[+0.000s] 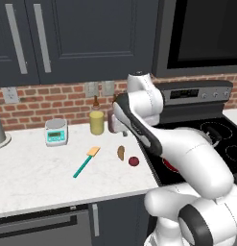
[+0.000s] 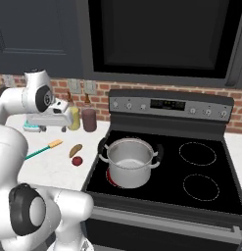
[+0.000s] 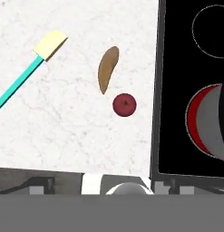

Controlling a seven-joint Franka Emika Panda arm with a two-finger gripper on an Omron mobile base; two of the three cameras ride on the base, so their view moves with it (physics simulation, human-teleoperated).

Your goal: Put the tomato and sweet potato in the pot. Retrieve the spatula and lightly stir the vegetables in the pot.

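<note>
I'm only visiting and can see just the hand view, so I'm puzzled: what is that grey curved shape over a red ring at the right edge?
Observer: That's the pot, shiny steel with two dark handles, standing on the stove over a red burner.
Operator: Anything inside it?
Observer: No, it's empty; the tomato and sweet potato lie on the counter.
Operator: What's behind them?
Observer: A yellow jar and a maroon jar by the brick wall, a small scale further left.
</note>
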